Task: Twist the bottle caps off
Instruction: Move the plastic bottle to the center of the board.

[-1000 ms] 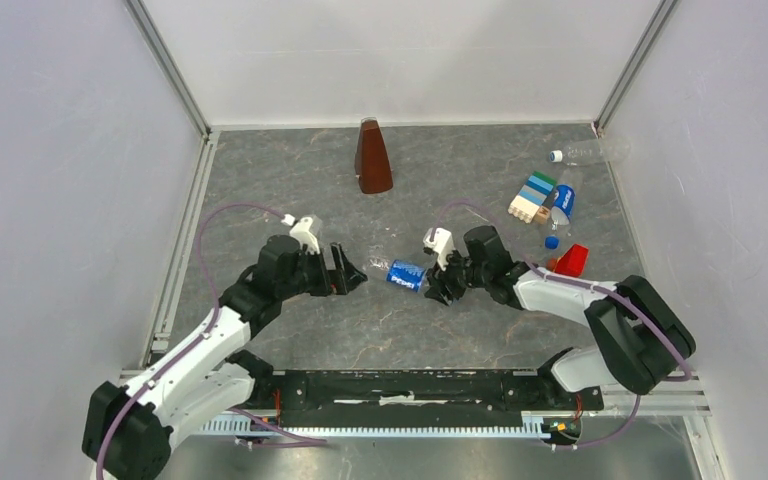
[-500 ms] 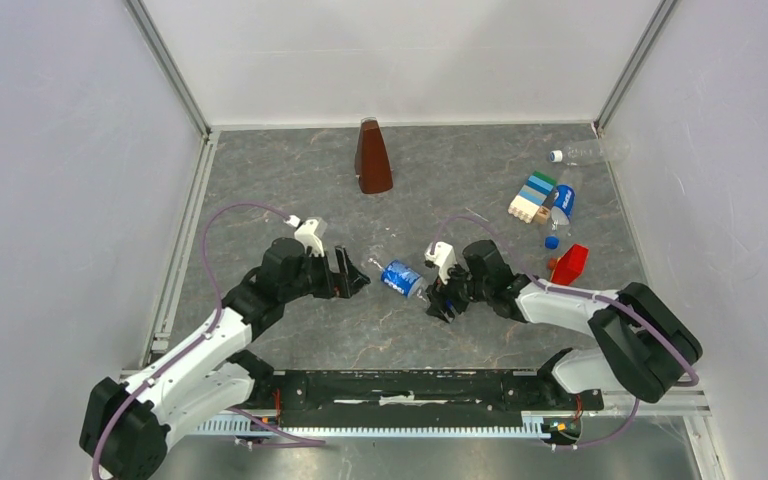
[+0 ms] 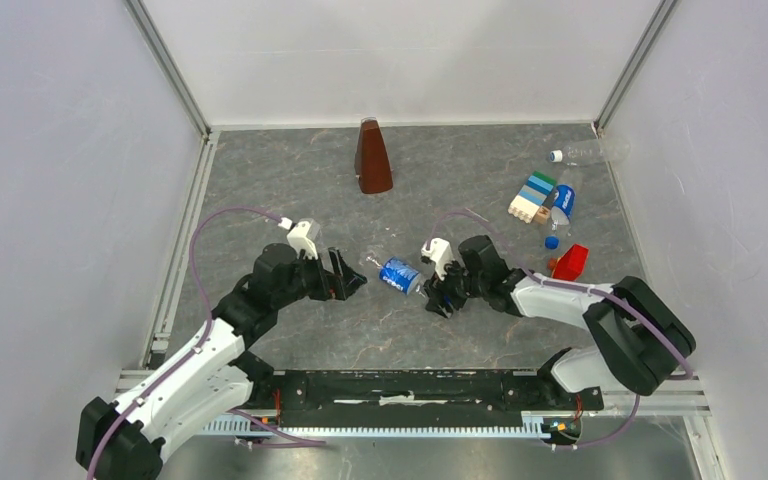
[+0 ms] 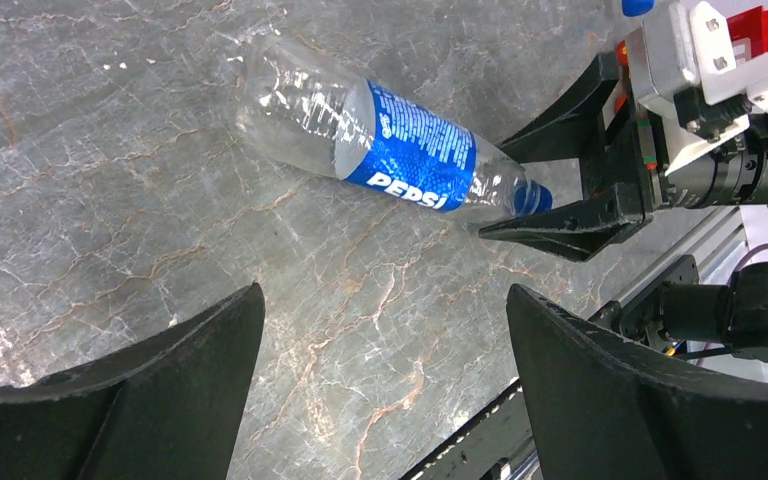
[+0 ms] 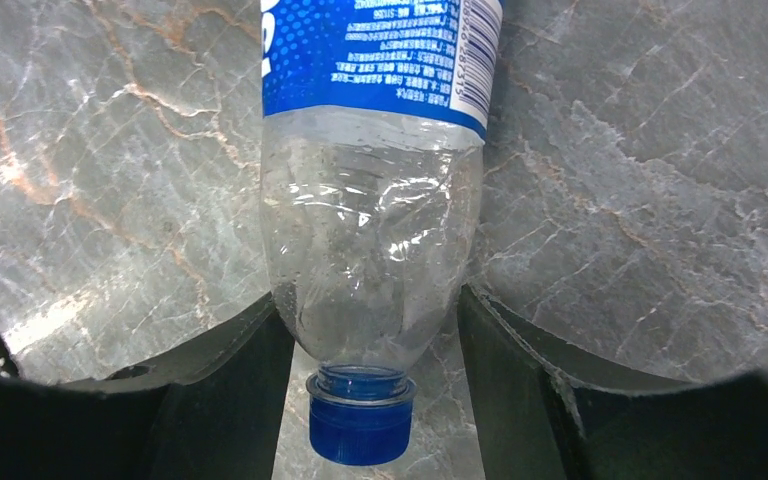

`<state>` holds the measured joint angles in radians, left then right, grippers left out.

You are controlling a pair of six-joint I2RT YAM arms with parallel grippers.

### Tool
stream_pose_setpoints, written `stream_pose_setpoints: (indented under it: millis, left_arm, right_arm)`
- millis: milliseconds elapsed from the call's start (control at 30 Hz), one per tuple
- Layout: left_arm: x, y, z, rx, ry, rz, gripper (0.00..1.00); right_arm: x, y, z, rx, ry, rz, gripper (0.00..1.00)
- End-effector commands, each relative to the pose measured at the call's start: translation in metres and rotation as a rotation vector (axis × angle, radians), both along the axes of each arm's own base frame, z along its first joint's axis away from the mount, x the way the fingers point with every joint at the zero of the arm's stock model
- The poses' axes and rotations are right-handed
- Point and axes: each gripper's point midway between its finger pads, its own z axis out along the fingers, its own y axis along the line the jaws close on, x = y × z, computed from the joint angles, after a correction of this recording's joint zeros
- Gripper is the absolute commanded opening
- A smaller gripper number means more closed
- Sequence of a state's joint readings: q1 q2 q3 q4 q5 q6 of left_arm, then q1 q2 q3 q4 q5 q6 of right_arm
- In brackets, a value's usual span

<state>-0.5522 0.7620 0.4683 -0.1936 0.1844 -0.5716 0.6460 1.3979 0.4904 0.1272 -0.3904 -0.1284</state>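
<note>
Now the right gripper (image 5: 370, 298) has its fingers (image 5: 210, 400) partly apart, one on each side of the neck of the bottle (image 4: 400, 160). The blue cap (image 5: 360, 425) sits between them with a gap on either side, so neither finger grips it. Their inner edges meet the clear shoulder, but we cannot tell whether they press it.

A second ago this gripper sat slightly farther from the near edge of the table (image 3: 290, 170). The bottle has since swung, so its base points more toward the far left corner. The left gripper (image 4: 382, 300) is spread wide and holds nothing; it has barely moved.

We find the bottle on its side near the table's middle, between both grippers, with its cap end fenced in by the right fingers.

Toward the far edge stands a brown pyramid (image 3: 371, 157). Along the right edge lie a stack of blocks (image 3: 534, 197), a second labelled bottle (image 3: 562, 203) just beside it, its blue cap (image 3: 552, 241) on, and a red block (image 3: 571, 260). An unlabelled bottle (image 3: 590, 153) lies in the far right corner.
</note>
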Motion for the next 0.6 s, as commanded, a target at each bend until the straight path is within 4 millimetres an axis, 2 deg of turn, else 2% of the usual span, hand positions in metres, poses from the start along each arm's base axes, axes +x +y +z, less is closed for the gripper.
stream_pose_setpoints:
  millis: [0,100,267,433,567]
  left_arm:
    - [0.003,0.000,0.014,-0.025,0.017,0.041,0.95]
    - [-0.006,-0.001,0.015,-0.036,0.047,0.026,0.95]
    - [-0.010,0.009,0.013,-0.023,0.027,0.051,0.95]
    - [-0.010,0.008,0.008,-0.021,0.041,0.051,0.95]
    - [-0.005,0.007,0.004,0.001,0.041,0.051,0.95]
  right_arm:
    - [0.003,-0.011,-0.010,-0.101,0.051,-0.035,0.66]
    - [-0.004,-0.006,-0.014,-0.056,0.107,-0.057,0.66]
    - [-0.020,-0.016,-0.018,0.014,0.115,-0.139,0.61]
    - [-0.041,-0.028,-0.017,0.077,0.097,-0.164,0.58]
    - [-0.045,-0.025,-0.011,0.127,0.088,-0.155,0.58]
